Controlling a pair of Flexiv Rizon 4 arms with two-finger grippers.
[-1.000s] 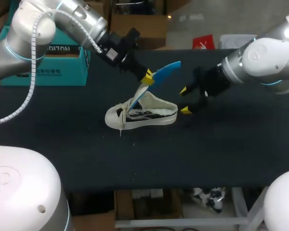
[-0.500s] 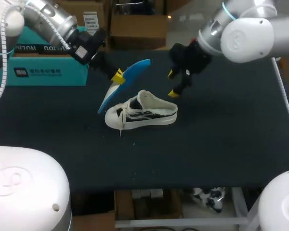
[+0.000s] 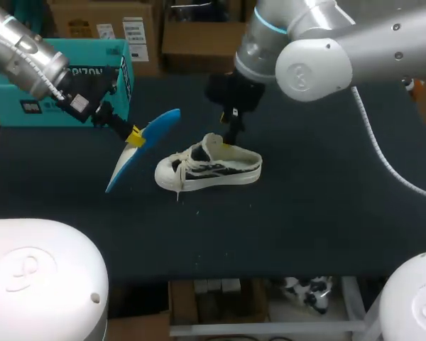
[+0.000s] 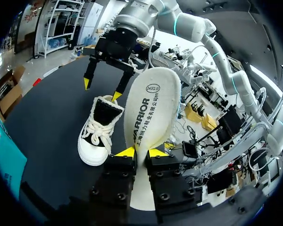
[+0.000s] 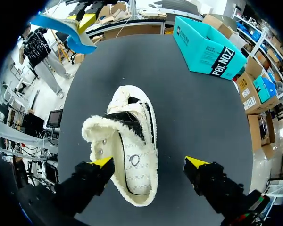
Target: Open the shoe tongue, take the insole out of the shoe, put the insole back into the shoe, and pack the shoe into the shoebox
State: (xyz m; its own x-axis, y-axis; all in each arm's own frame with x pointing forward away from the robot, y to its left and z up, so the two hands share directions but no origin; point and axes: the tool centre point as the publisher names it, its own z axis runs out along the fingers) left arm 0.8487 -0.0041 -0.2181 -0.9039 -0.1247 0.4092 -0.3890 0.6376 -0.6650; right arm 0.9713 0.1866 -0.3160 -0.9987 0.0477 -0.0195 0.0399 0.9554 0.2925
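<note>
A white low shoe with black panels (image 3: 209, 168) lies on its sole in the middle of the black table, toe to the left. My left gripper (image 3: 133, 135) is shut on the insole (image 3: 143, 149), cream on top and blue underneath, and holds it in the air to the left of the shoe. In the left wrist view the insole (image 4: 151, 108) stands up between the fingers (image 4: 137, 152), with the shoe (image 4: 96, 134) beyond it. My right gripper (image 3: 231, 128) hangs open just above the shoe's opening (image 5: 132, 150), its fingers (image 5: 148, 162) spread wide, one beside the fuzzy collar.
The teal shoebox (image 3: 71, 78) stands at the table's back left, behind my left arm, and shows as the teal shoebox (image 5: 207, 47) in the right wrist view. Bare black tabletop (image 3: 319, 206) lies in front and to the right of the shoe.
My left gripper carried the insole away to the left. My right arm swung in from the right to a spot over the shoe, still open.
</note>
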